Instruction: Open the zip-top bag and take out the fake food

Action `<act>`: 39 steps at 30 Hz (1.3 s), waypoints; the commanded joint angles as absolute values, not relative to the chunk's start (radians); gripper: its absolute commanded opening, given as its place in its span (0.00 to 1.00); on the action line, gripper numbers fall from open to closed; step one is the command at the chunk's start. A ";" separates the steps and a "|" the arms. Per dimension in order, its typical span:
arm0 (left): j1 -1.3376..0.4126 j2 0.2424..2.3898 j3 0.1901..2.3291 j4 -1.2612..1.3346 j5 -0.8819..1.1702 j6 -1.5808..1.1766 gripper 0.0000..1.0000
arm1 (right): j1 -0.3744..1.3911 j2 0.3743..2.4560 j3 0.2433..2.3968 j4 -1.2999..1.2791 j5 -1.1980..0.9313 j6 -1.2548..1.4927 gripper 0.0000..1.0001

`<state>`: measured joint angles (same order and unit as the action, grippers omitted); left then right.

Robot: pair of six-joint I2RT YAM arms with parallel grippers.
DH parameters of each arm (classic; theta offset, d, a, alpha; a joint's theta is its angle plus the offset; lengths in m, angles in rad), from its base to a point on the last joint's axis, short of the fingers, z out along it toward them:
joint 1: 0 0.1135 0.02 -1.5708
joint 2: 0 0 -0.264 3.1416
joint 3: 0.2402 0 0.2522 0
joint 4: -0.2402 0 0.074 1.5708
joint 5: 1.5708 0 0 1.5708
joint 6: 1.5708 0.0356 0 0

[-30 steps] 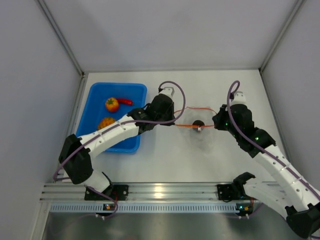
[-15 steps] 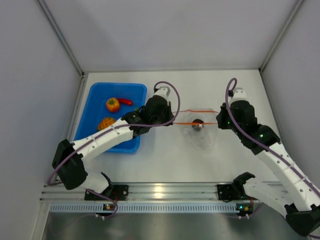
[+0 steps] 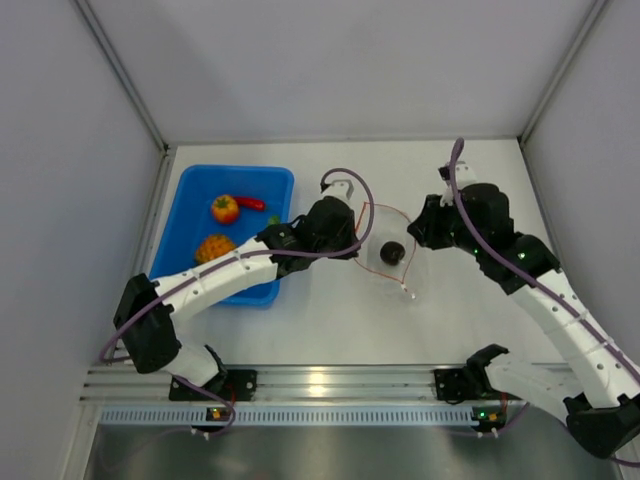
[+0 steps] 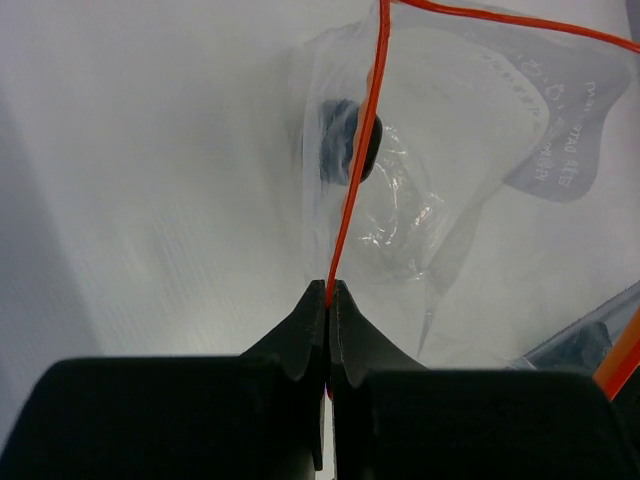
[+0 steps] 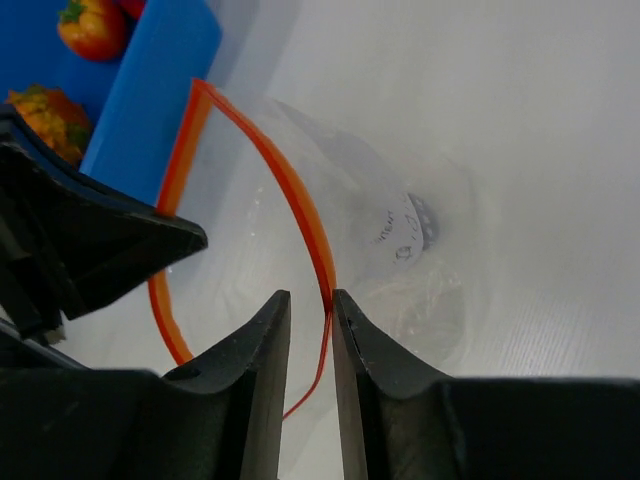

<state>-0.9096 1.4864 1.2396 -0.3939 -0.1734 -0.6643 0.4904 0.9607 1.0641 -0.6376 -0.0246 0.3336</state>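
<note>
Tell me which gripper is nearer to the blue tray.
Left. The left gripper sits just right of the tray, pinching the bag; the right gripper is farther right, across the bag.

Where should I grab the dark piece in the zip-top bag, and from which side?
Probably the dark piece across its rounded body, reaching down through the open mouth of the zip-top bag: its orange strip loops wide around the piece.
</note>
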 commanded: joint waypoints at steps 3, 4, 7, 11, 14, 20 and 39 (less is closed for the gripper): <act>-0.931 1.509 1.312 -0.390 -0.216 -0.732 0.00 | 0.477 0.986 1.228 -0.669 -0.046 0.310 0.25; -0.933 1.509 1.316 -0.391 -0.218 -0.742 0.00 | 0.479 0.992 1.242 -0.676 -0.045 0.305 0.26; -0.939 1.509 1.327 -0.390 -0.227 -0.770 0.00 | 0.482 1.017 1.290 -0.703 -0.093 0.304 0.25; -0.942 1.506 1.344 -0.390 -0.218 -0.807 0.00 | 0.494 1.034 1.299 -0.686 -0.169 0.330 0.25; -0.943 1.512 1.361 -0.390 -0.196 -0.828 0.00 | 0.509 1.049 1.290 -0.675 -0.181 0.344 0.24; -0.948 1.534 1.393 -0.390 -0.172 -0.854 0.00 | 0.572 1.127 1.296 -0.681 -0.089 0.350 0.22; -0.979 1.473 1.313 -0.316 -0.222 -1.008 0.00 | 0.722 1.272 1.137 -0.431 0.294 0.598 0.10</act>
<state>-0.9710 1.5326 1.3342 -0.3859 -0.1978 -0.9558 0.6910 1.2697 1.1660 -0.5453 0.1814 0.5270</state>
